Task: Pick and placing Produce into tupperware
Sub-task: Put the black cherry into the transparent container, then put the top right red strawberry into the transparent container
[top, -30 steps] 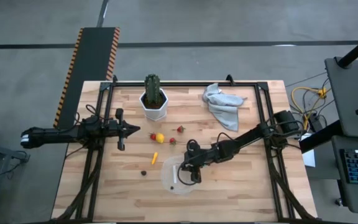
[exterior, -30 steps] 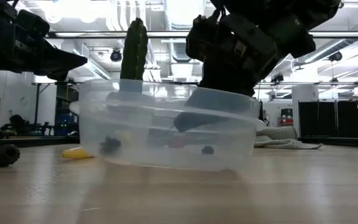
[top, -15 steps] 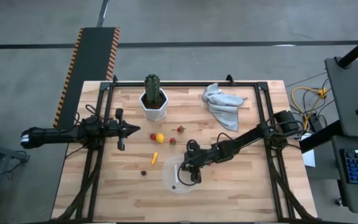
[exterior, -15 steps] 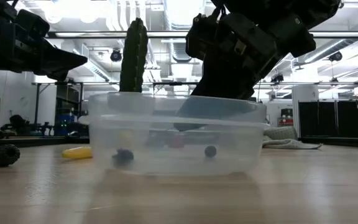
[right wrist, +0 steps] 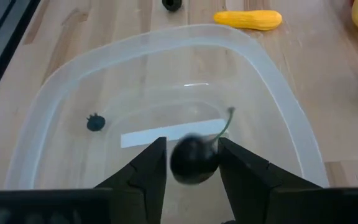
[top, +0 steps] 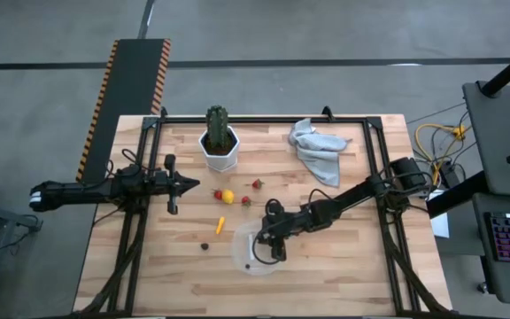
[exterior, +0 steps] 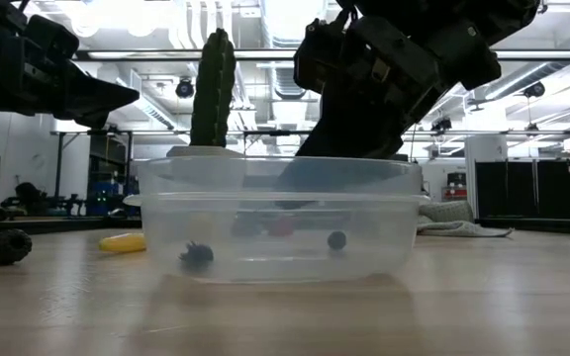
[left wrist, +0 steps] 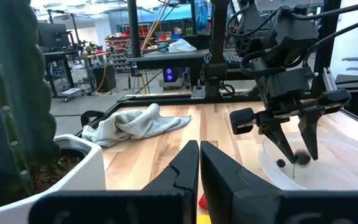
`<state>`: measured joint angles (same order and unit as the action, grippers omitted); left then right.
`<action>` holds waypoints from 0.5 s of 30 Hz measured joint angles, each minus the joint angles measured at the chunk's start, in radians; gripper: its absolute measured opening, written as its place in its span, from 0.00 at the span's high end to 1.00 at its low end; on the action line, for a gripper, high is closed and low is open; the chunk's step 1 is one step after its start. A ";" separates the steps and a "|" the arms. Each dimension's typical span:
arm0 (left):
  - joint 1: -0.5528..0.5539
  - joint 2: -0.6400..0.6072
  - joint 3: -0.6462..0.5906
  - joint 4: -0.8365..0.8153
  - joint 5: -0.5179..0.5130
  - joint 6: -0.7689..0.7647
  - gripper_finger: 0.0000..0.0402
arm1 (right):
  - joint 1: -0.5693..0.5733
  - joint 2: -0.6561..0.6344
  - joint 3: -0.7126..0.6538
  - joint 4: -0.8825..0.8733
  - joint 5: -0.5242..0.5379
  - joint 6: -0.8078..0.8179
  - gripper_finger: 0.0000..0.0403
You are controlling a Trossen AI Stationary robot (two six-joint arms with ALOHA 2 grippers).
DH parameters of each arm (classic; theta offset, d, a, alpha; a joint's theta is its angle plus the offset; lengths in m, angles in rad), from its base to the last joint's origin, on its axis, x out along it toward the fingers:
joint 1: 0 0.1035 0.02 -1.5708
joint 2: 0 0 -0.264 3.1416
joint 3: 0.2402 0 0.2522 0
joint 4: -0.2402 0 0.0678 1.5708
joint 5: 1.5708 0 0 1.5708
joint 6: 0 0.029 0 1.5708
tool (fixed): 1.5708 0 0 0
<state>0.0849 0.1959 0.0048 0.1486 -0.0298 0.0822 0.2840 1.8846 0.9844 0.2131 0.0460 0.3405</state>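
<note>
The tupperware [top: 243,259] is a clear shallow container resting flat near the table's middle front. My right gripper [right wrist: 192,157] slants down into it, fingers apart, with a dark stemmed cherry [right wrist: 191,163] between the tips. A small dark berry [right wrist: 95,122] lies on the container floor. Outside it lie a yellow lemon [top: 227,196], red strawberries [top: 257,184], an orange sliver [top: 220,223] and a dark berry [top: 204,245]. My left gripper [top: 193,184] waits shut at the table's left, holding nothing. My right gripper has the dark cherry [left wrist: 300,158] between its two fingertips, just above the tupperware floor. The fingers come slanting down from the table's right. The cherry shows blurred, and I cannot tell whether either finger touches it.
A green cactus in a white pot [top: 219,142] stands at the back middle. A grey cloth [top: 319,149] lies at the back right. Black frame rails [top: 140,221] run along the table's sides.
The tupperware stood tipped a second ago and has settled flat on the table. The small dark berry inside it has shifted along the floor. Both arms have kept their places.
</note>
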 joint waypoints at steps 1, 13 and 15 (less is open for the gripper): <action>0.000 0.001 0.000 0.000 0.000 0.000 1.00 | 0.000 0.000 0.003 0.000 0.000 0.000 0.65; 0.000 0.003 0.000 0.000 0.001 0.000 1.00 | 0.000 -0.002 0.010 0.004 0.000 -0.006 0.61; 0.000 0.003 0.000 0.000 0.001 0.000 1.00 | 0.000 -0.010 0.010 0.007 0.001 -0.014 0.61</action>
<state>0.0847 0.1986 0.0048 0.1486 -0.0292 0.0821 0.2840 1.8750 0.9949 0.2196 0.0465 0.3261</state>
